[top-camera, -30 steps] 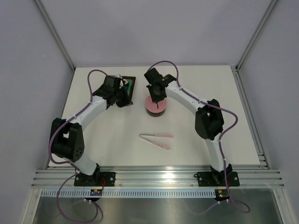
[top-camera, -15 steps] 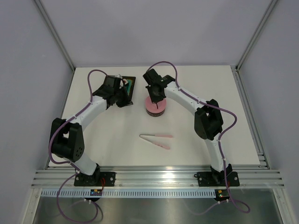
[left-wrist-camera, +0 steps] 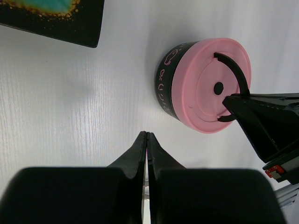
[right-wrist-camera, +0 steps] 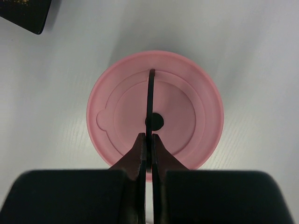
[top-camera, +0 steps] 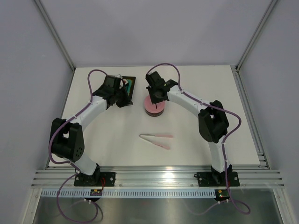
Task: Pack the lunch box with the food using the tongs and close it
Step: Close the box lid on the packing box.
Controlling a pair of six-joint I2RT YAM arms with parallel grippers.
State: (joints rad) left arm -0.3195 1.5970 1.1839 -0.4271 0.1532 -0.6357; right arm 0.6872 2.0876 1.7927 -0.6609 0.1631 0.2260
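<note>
The lunch box [top-camera: 154, 107] stands mid-table with its pink lid [right-wrist-camera: 187, 116] on it; its side looks dark in the left wrist view [left-wrist-camera: 164, 81]. My right gripper [right-wrist-camera: 148, 139] is directly above it, shut on the lid's thin black handle [right-wrist-camera: 151, 91]. In the top view that gripper [top-camera: 156, 96] hides part of the lid. My left gripper [left-wrist-camera: 146, 136] hovers shut over bare table left of the box, holding nothing. The tongs [top-camera: 156, 139] lie flat on the table nearer the arm bases. No food shows.
A flat black tray [top-camera: 130, 85] with a teal inside lies at the back left, beside my left wrist; its corner shows in both wrist views [left-wrist-camera: 70, 30] [right-wrist-camera: 23, 14]. White tabletop surrounds the box and the tongs.
My right wrist has shifted slightly toward the front, still clamped on the lid handle. The left arm and the tongs have not moved.
</note>
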